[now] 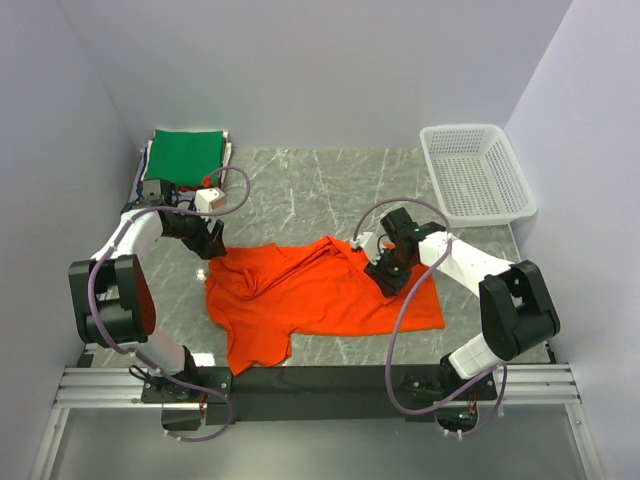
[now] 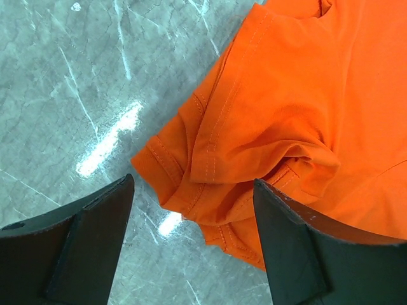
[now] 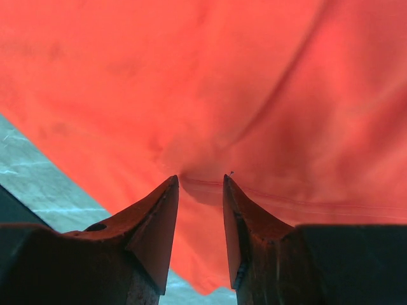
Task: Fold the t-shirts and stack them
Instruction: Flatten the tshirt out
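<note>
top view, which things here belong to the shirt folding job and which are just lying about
Part of the job: orange t-shirt, rumpled mid-table; green t-shirt, folded at the far left corner.
Just lying about: white lattice basket, far right corner.

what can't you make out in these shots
- Right wrist view: whether the right gripper pinches the bright orange cloth t-shirt; cloth fills the frame.
- Left wrist view: most of that t-shirt, beyond the right edge.
- Top view: the right gripper's fingertips, hidden under its wrist.
- Top view: what lies beneath the folded green cloth t-shirt, covered by it.
</note>
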